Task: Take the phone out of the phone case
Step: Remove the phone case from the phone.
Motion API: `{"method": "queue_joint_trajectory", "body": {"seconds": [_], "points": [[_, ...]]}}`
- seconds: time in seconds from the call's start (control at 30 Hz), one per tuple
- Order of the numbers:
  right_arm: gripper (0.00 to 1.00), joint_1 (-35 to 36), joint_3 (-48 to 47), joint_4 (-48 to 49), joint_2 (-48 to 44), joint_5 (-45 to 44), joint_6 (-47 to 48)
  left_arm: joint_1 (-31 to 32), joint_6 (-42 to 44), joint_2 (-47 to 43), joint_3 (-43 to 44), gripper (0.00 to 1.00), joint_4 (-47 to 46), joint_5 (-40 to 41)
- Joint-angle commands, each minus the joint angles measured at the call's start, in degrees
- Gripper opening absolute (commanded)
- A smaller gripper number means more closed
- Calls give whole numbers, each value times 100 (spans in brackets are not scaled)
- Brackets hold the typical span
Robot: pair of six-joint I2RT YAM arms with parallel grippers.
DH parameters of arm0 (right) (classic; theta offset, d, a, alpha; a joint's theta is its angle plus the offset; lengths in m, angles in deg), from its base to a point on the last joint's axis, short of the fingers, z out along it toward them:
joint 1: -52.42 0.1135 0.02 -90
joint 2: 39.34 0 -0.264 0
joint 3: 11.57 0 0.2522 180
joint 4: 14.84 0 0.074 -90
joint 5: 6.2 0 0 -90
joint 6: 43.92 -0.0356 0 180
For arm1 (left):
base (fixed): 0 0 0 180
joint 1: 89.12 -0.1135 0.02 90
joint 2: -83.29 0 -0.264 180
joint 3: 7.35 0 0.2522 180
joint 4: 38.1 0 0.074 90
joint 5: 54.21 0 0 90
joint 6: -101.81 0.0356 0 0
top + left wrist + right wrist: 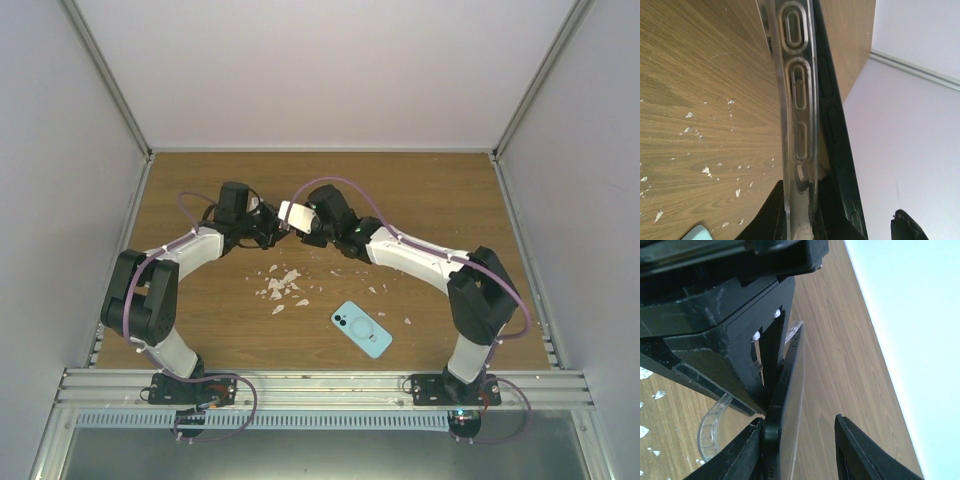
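Both arms meet above the middle of the table, where a pale slab (293, 213) hangs between them. My left gripper (268, 226) is shut on the edge of the clear phone case (797, 100), which has button cut-outs and passes between its jaws (800, 220). The black phone (832, 125) lies against the case's right side, partly parted from it. In the right wrist view the phone (790, 385) rests edge-on against one finger (747, 445). The other finger (855, 445) stands well clear, so my right gripper (799, 420) is open. A clear case corner (710, 422) shows to the left.
A light blue phone-shaped item with a ring mark (361, 329) lies flat on the wooden table (440, 190), near the front centre. Its corner also shows in the left wrist view (697, 232). Several white scraps (282, 287) lie below the grippers. White walls enclose the table.
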Motion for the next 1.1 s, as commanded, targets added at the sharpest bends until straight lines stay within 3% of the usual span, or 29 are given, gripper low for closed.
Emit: {"method": "queue_joint_trajectory", "body": {"seconds": [0.0, 0.53, 0.63, 0.77, 1.07], "points": [[38, -60, 251, 434, 223, -508, 179, 193, 111, -149, 226, 0, -367, -632], [30, -274, 427, 1122, 563, -484, 291, 415, 217, -203, 150, 0, -331, -587], [22, -375, 412, 1109, 647, -444, 278, 418, 288, -221, 147, 0, -321, -541], [2, -419, 347, 1056, 618, -405, 119, 412, 561, -209, 165, 0, -70, -316], [0, -406, -14, 768, 285, -206, -479, 326, 1005, 42, 156, 0, 1015, 638]]}}
